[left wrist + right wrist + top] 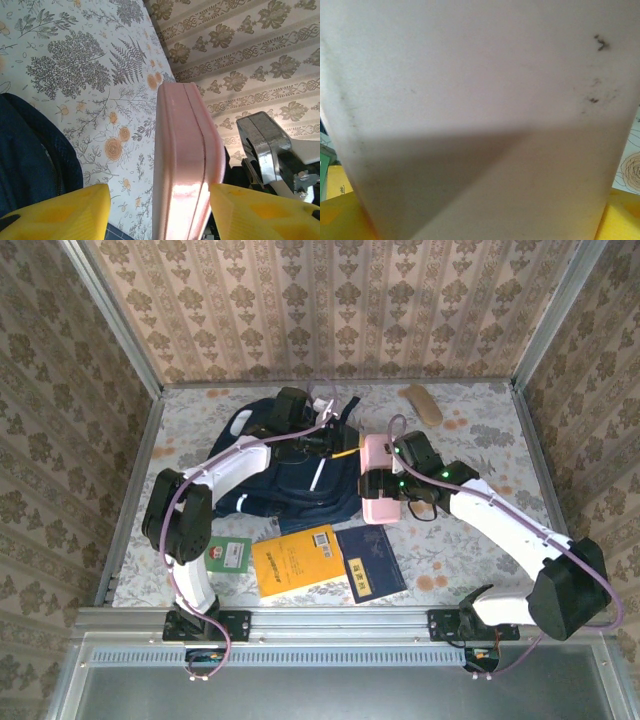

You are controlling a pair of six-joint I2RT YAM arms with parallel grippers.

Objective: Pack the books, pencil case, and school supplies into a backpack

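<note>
**Top external record: pencil case presented beside backpack**

Item: pale pink pencil case (377, 508), held on edge just right of the backpack (290, 480), over the table (480, 430). The right claw (481, 214) gripped it across its width, probably to present it upright for a second hold. The left claw (160, 212) stood open astride its thin side, one finger touching, the other apart. Left arm: stretched from near-left over the backpack. Right arm: elbow bent, forearm angled far-left. Books (297, 560) lay near, unpacked.
</note>
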